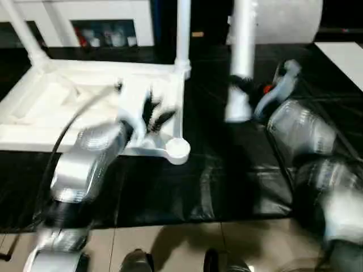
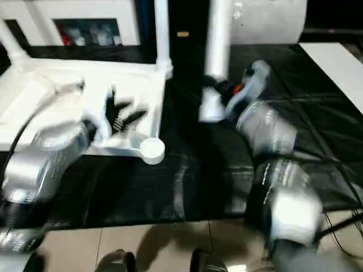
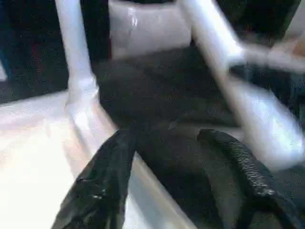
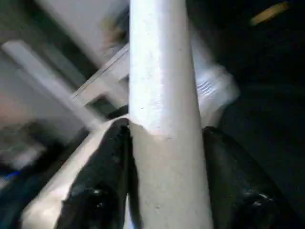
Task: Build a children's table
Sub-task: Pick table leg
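Right hand [image 4: 164, 176] clamps a loose leg [image 1: 243, 62] upright, ready for the empty corner socket [image 1: 177, 148]; left hand [image 1: 154, 115] open, empty, over the upturned tabletop [image 1: 34, 102].

Head stereo pair: 2 views from above, facing forward and down over both silver forearms onto the black work table [image 1: 227, 187]. Both share the upturned white tabletop [image 1: 34, 122], its empty corner socket [image 2: 152, 149] and the loose leg [image 1: 243, 56]; right eye's scene sits shifted left.
Left wrist cam: very close, looks along the left gripper [image 3: 176, 157] past the tabletop rim to 1 fitted leg [image 3: 74, 47]; also catches the loose leg.
Right wrist cam: closest, looks along the right gripper [image 4: 164, 167] up the loose leg.
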